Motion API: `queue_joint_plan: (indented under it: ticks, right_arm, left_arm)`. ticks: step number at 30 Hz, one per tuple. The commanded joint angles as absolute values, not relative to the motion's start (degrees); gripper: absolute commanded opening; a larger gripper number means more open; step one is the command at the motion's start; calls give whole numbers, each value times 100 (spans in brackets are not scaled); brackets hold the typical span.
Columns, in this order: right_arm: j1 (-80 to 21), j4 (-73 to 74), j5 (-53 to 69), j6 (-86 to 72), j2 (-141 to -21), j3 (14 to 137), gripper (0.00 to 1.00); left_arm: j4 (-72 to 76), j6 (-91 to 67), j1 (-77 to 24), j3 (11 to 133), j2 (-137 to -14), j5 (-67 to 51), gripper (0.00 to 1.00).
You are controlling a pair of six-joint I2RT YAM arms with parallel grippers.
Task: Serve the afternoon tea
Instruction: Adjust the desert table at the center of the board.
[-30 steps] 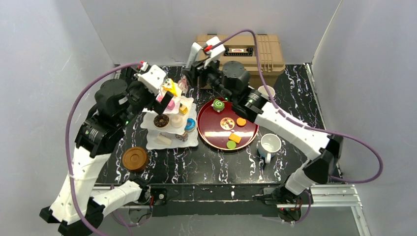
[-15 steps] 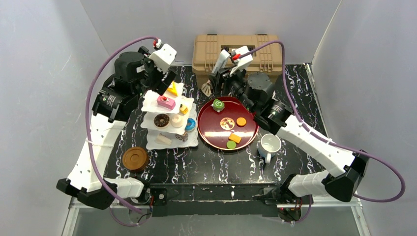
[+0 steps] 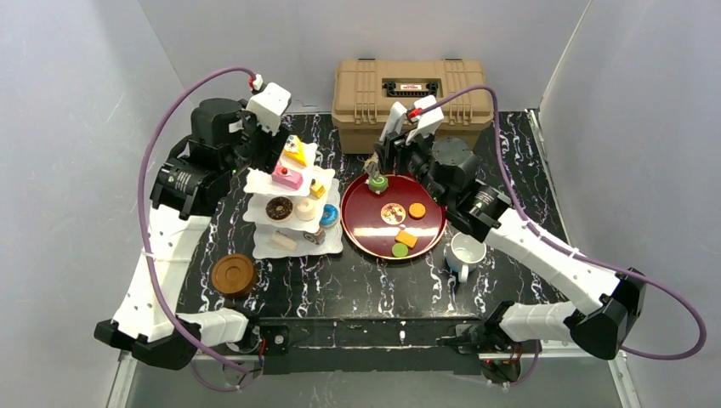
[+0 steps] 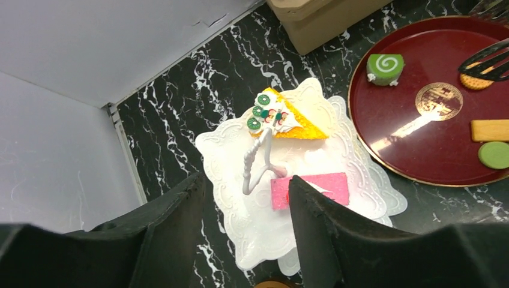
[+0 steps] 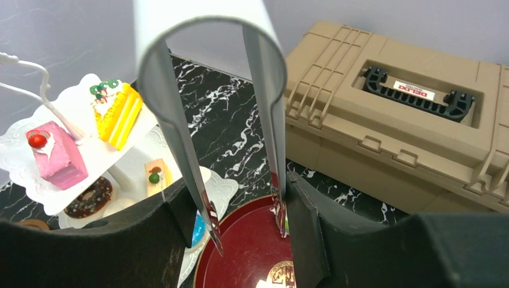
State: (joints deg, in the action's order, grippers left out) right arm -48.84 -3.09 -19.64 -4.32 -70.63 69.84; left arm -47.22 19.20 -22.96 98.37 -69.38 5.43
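Steel tongs [image 5: 180, 138], clamped in the right gripper [image 5: 240, 201], have swung over the green roll [image 3: 377, 181] on the centre tray [image 3: 357, 228]; the left gripper [image 4: 246, 204], half-open and empty, is closing on the three-tier stand's handle.

From my feed I saw a black, white-veined marble tabletop [image 3: 374, 285] enclosed by plain pale grey walls [image 3: 76, 93] on three sides, evenly lit throughout.

White arm shells [image 3: 160, 259], black joints [image 3: 212, 121], purple cables [image 3: 183, 96], black pincer fingers [image 4: 336, 234].
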Motion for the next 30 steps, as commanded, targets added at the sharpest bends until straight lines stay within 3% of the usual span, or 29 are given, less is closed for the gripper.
queue_joint_plan:
  ticks: [1,7,14,17,30]
  right_arm:
    - [-4852,-695,-2187,-466,-6763,6877,61]
    - [-4810,-756,-2262,-561,-6724,6591,60]
    - [-4782,-804,-2315,-684,-6643,6283,60]
    - [-4775,-813,-2401,-697,-6598,6155,60]
    - [-4720,-860,-2492,-819,-6557,5795,60]
  left_arm:
    - [-4797,1608,-2039,9753,-7070,329,46]
    - [-4768,1473,-1757,9815,-7269,53,42]
    - [-4469,1293,-1732,9839,-7283,13,17]
    - [-4298,1162,-1727,9870,-7284,91,0]
    - [-3564,1182,-1726,9663,-6794,1192,0]
